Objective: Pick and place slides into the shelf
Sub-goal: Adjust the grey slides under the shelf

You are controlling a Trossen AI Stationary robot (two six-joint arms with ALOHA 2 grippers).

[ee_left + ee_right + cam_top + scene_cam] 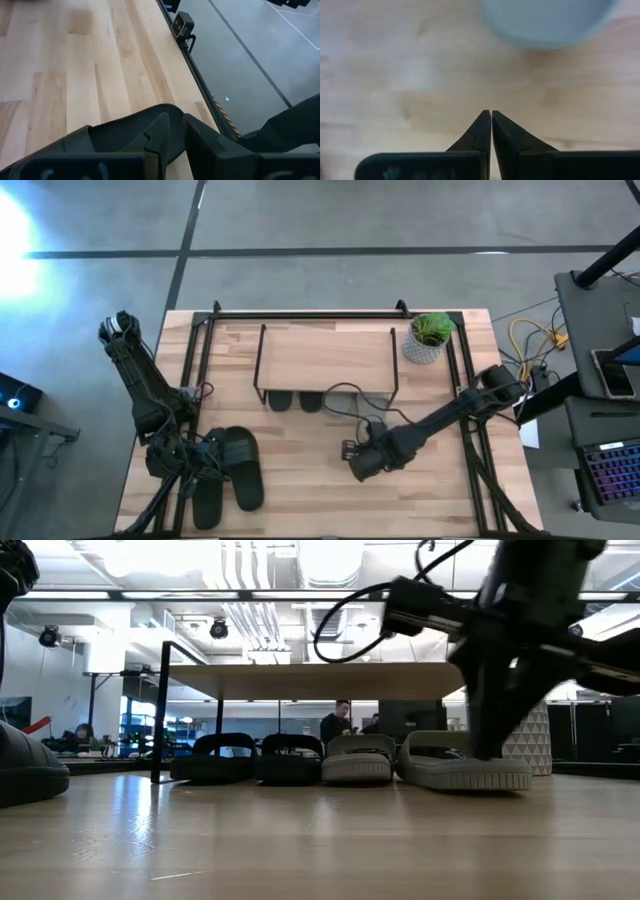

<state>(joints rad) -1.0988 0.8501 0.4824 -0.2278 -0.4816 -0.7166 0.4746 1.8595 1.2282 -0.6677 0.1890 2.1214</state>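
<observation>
High view first: the table (300, 500) carries everything, and the shelf (325, 360) stands ahead of my right gripper (352, 472), its wooden top roofing the row of slides. Two dark slides (250, 758) and one pale grey slide (357, 758) sit tucked under it. The second pale grey slide (465, 766) lies just in front of my right jaws, half out from the shelf's edge, probably because it has been set down at the mouth and needs nudging in beside its mate. My right jaws are clenched on nothing, tips pressed together above bare wood. My left gripper (172, 132) hovers over the black slides (230, 470), its jaws nearly closed with one slide's strap beneath them; whether they pinch it I cannot tell.
</observation>
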